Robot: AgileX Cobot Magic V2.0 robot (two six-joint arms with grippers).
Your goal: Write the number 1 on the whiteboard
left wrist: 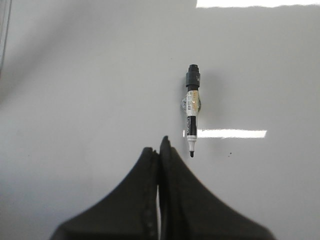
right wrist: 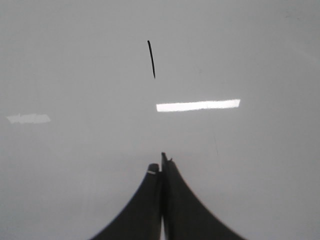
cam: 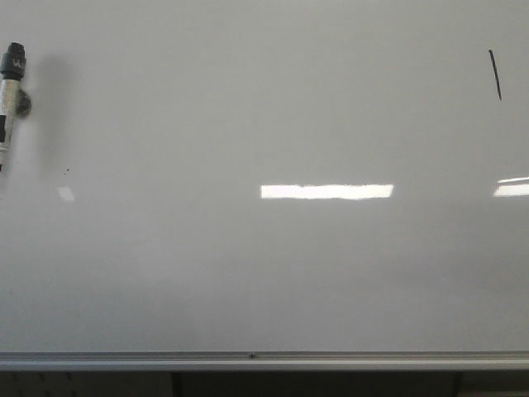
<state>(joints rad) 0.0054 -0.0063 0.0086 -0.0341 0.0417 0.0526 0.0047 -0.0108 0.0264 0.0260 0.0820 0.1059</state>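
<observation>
The whiteboard (cam: pixel 264 265) is filling nearly the whole front view, glossy and grey-white, with a bright strip of reflected light lying across its middle. A silver rail (cam: pixel 264 360) is running along its lower edge near the bottom of the frame. The number 1 (cam: pixel 495 74) is sitting in the upper right of the front view as a short, thin black stroke, leaning slightly. A marker (cam: pixel 10 91) is clinging to the board at the far upper left edge of the frame, dark cap upward, partly cut off by the frame. A tiny dark speck (cam: pixel 67 171) is showing just below and to the right of it.

In the left wrist view the left claw (left wrist: pixel 160 147) is showing its two black fingers pressed together with nothing between them. The marker (left wrist: pixel 192 110) is standing apart from the claw, just up and right of the fingertips in the picture, tip pointing down.

In the right wrist view the right claw (right wrist: pixel 161 162) is likewise closed tight on nothing. The stroke (right wrist: pixel 151 59) is lying well above the fingertips in the picture, apart from them, near a bright reflection on the board (right wrist: pixel 75 75).
</observation>
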